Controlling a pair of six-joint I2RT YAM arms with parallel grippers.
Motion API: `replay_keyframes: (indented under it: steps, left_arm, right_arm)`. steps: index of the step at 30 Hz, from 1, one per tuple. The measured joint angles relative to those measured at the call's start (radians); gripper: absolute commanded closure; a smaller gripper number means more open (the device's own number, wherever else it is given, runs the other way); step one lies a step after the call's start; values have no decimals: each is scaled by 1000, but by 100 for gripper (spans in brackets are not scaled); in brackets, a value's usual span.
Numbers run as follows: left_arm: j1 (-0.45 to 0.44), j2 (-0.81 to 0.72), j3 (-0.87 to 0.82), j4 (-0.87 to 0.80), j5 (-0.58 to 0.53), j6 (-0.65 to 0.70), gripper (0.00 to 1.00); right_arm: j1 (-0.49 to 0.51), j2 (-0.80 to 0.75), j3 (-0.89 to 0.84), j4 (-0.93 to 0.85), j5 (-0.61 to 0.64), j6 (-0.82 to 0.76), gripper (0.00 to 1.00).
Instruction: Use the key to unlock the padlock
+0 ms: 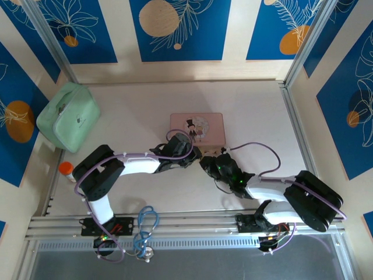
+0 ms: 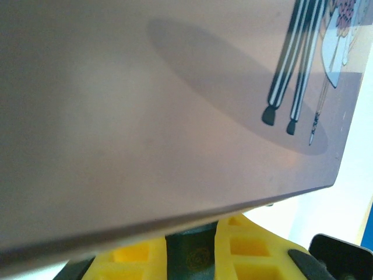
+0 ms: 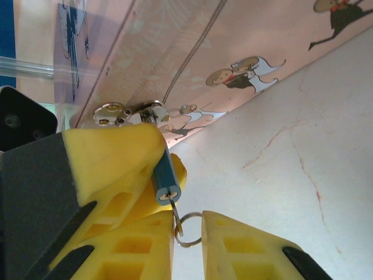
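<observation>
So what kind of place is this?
Probably a robot test booth: left arm and right arm bolted to a table, metal frame rails, props like a pink tin and green case.

So the left arm [image 1: 137,164] and right arm [image 1: 265,188], white with black joints, both bend inward. The yellow-fingered left gripper [image 1: 186,150] is clamped tight, and the right gripper [image 3: 187,233] has its fingers barely apart.

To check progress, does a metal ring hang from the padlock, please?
Yes, a silver ring dangles from the blue padlock at its end, inside the right pincer.
</observation>
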Motion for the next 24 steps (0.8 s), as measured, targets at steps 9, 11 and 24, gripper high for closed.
replay_keyframes:
  steps: [9,11,24]
  left_arm:
    - [2,0,0,0,9,0,100]
    - [3,0,0,-1,12,0,100]
    - [17,5,6,-4,10,9,100]
  right_arm:
    - [0,9,33,-39,8,-31,79]
    - [-5,10,33,-41,7,-40,79]
    - [-71,77,27,71,-106,-108,77]
